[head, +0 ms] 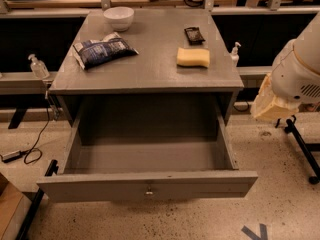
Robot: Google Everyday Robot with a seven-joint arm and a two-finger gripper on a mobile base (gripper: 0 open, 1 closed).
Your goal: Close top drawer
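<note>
Gaping toward the camera, the drawer (147, 184) stands pulled far out of the grey counter (150, 76). Its flat front panel is nearest, with a small metal knob (149, 190) at centre, and its grey floor is in full view.

A white arm (300, 69) enters from the right edge. Its cream-coloured claw (270, 109) hangs to the right of the counter, over the speckled floor and apart from the drawer. Whether the claw is apart or together I cannot tell.

On the counter a white bowl (118, 18) sits at the back left, with a blue bag (102, 50) in front of it. A yellow sponge (193, 57) lies right of middle, and a small black thing (194, 35) lies just behind it. A clear pump bottle (38, 66) stands off to the left, and another (235, 52) stands by the right edge.
</note>
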